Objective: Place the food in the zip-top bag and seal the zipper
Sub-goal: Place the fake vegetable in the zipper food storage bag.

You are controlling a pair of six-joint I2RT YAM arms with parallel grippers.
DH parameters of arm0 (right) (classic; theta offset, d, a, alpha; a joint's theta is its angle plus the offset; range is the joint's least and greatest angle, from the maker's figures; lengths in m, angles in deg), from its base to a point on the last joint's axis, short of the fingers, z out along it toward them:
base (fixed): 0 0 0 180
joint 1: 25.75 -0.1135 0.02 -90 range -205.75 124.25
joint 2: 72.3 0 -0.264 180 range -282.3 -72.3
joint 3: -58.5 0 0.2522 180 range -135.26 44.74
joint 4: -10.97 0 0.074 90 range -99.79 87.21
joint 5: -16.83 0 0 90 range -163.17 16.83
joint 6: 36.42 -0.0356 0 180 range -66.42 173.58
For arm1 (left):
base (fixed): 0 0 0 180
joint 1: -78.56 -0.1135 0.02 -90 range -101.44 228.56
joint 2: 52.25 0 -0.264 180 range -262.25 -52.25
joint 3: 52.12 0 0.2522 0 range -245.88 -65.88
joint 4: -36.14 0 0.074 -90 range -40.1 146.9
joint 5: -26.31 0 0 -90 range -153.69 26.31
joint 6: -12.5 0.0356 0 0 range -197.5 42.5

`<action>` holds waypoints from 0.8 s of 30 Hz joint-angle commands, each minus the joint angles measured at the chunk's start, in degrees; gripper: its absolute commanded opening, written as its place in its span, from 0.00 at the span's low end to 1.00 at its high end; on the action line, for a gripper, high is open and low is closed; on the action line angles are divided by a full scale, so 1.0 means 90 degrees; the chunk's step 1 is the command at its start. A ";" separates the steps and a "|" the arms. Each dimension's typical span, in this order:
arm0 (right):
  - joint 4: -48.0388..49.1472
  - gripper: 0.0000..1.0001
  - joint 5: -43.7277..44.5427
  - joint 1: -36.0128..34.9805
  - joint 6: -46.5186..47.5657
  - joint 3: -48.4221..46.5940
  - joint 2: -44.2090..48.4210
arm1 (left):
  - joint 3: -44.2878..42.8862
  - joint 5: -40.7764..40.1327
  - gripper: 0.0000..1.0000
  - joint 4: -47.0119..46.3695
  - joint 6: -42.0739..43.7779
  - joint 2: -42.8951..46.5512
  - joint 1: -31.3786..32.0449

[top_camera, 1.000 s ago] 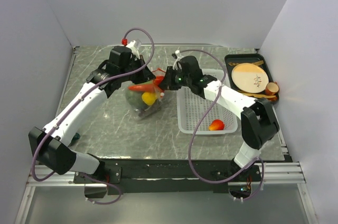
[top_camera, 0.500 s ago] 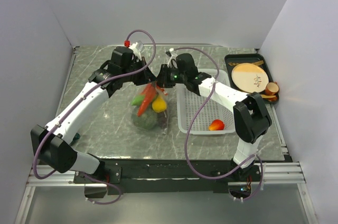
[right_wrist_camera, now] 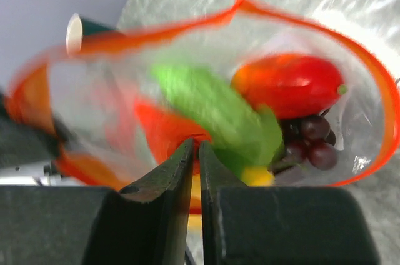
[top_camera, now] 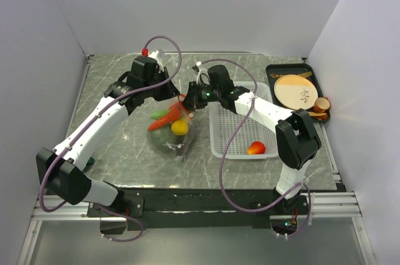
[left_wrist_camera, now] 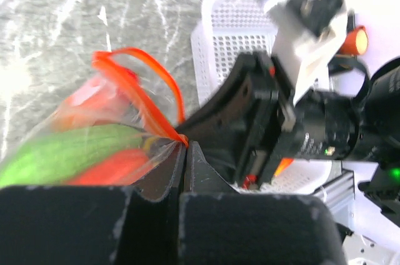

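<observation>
The clear zip-top bag hangs over the table middle, held at its mouth by my left gripper. Inside are a carrot, a yellow piece, a green piece, a red piece and purple grapes. My left gripper is shut on the orange-red zipper at one end of the mouth. My right gripper is shut and reaches into the open mouth; in the right wrist view the zipper loops open. One orange-red tomato lies in the white basket.
A dark tray at the back right holds a tan wooden disc and a small brown cup. Walls close the table on the left, back and right. A small dark green object lies by the left arm's base.
The bag now hangs more to the left, its contents settled lower. Both grippers moved slightly left, the left one still holding the zipper.
</observation>
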 commanded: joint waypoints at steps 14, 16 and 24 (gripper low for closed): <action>-0.0820 0.45 0.0470 -0.0090 0.0475 -0.0036 0.0550 | -0.0016 0.0159 0.01 -0.0659 0.0005 0.0505 -0.0170; -0.0831 0.52 0.1124 -0.0071 0.0495 0.0041 0.0716 | 0.0052 0.0198 0.01 -0.0678 0.0054 0.0544 -0.0170; -0.0772 0.58 0.2044 0.0388 0.0339 0.0422 0.1449 | 0.0374 0.0286 0.01 -0.0824 0.0230 0.0759 -0.0170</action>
